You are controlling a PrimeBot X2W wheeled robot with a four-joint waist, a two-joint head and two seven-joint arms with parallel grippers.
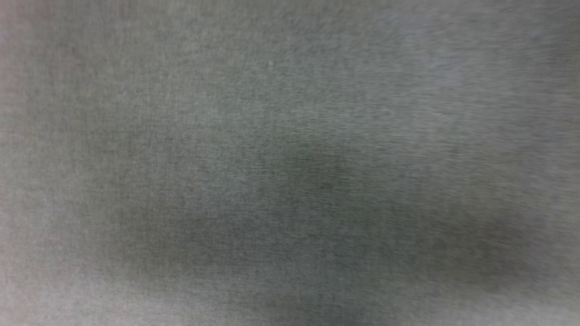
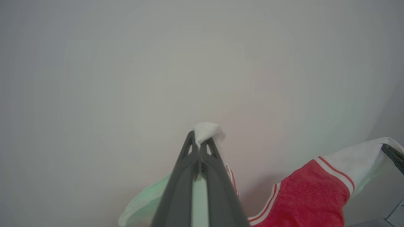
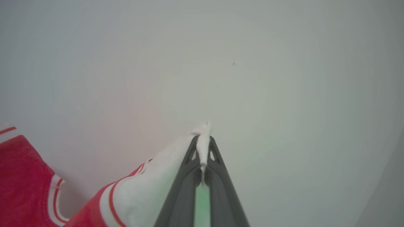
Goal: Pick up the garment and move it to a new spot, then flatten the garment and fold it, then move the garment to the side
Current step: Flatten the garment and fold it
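Red-and-white jersey cloth, the garment (image 2: 309,195) sags soft and light over the pale surface (image 2: 126,78) between the left gripper (image 2: 199,140) and right gripper (image 3: 203,140), each clenched on white sleeve cloth, probably the surest hold for spreading it.

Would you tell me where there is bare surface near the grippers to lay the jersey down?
The pale surface beyond the left gripper and right gripper is bare. The garment they pinch crowds each wrist view's bottom, toward the other gripper.
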